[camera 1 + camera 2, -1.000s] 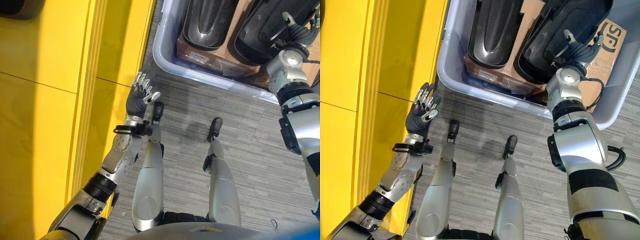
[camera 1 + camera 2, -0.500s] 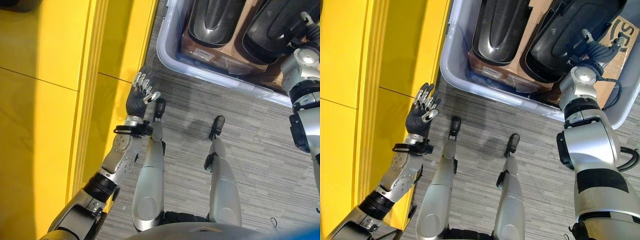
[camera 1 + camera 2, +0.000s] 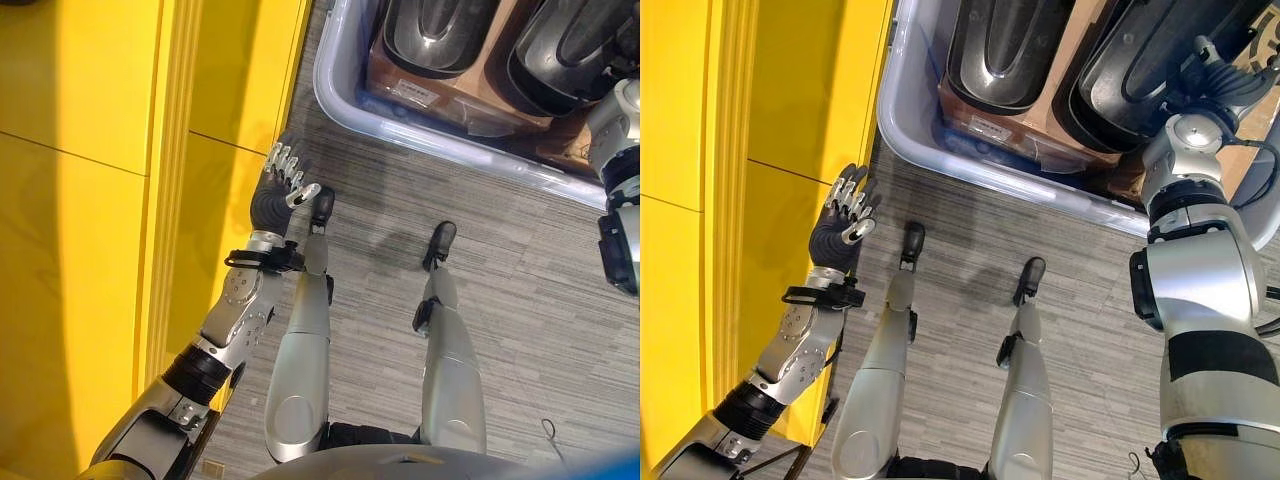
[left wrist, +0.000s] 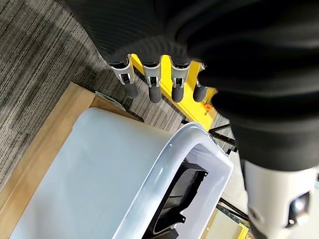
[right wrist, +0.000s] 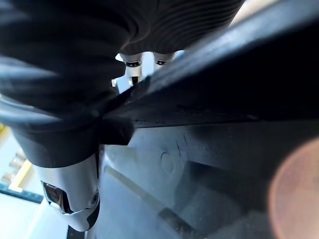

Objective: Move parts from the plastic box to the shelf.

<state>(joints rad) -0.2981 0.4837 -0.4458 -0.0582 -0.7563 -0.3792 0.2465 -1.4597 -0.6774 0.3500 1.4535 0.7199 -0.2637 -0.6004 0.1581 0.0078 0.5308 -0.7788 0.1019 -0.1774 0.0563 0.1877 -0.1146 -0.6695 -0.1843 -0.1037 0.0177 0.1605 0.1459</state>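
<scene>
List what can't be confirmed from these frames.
- Right hand grip: right wrist view, fingers hidden behind the black part's edge.
- Plastic box contents: both eye views, far end cut off by the top edge.
- Left hand: open, holds nothing.

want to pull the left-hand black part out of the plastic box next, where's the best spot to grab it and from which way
Probably its raised outer rim. The black part lies open-side up in the plastic box, a smooth hollow shell on a cardboard piece, so only its edge offers a thin lip to pinch. Come from above at the near rounded end, beside the box wall. The right hand is at the other black part.
</scene>
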